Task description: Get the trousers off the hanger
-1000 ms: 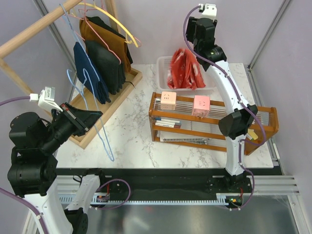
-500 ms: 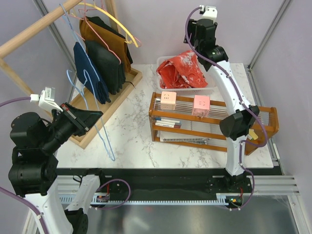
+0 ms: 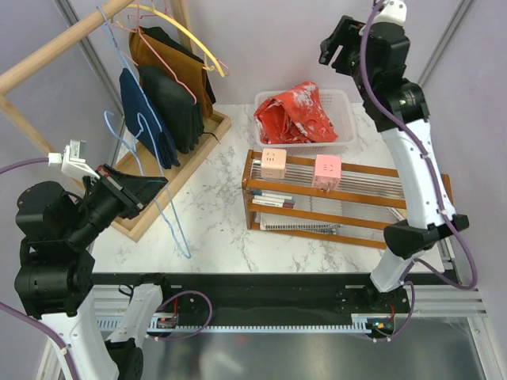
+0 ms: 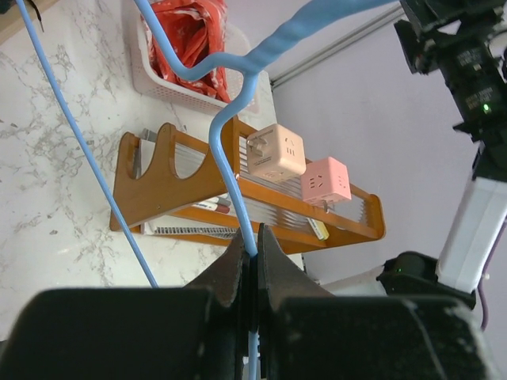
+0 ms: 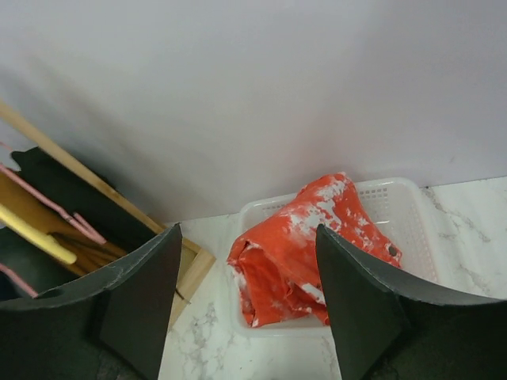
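Left gripper is pressed together on the hanger, pinching the thin light-blue wire. I'm holding it out over the left side of the marble table, near the wooden clothes rail. The trousers are off the hanger, crumpled in a red, white-speckled heap inside the white basket at the back of the table, just behind the wooden rack. Right gripper hangs high above that basket, jaws spread wide with nothing between them, well clear of the fabric
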{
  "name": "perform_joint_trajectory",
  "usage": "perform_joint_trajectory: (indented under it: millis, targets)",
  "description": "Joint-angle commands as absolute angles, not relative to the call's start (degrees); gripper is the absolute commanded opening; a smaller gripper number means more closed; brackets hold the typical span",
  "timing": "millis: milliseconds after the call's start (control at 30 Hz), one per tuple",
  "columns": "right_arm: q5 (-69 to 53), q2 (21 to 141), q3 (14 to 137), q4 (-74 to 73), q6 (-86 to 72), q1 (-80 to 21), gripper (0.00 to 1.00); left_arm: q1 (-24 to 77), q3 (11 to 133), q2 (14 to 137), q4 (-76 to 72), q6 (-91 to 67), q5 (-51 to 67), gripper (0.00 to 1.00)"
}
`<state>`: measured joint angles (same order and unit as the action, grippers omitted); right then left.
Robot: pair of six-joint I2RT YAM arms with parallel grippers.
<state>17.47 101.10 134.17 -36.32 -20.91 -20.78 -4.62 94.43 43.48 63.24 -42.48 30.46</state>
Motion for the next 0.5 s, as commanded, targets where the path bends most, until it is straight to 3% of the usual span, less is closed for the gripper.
perform_joint_trajectory:
  millis: [0,267,467]
  targets:
    - [11.52,94.06,130.70,-40.86,-26.54,-21.09,0.75,-4.48,94.83,43.85,60.56,-46.84,30.24,0.02]
    - [8.71,84.83,126.05,-46.93,-28.82,-28.20,0.75,-4.48,106.69,50.00,65.74,-44.31,19.61,0.02]
    - [2.56,79.19,124.72,-52.71,-29.97,-32.34,0.73,-4.48,107.84,54.57,64.25,-40.26,16.27,0.02]
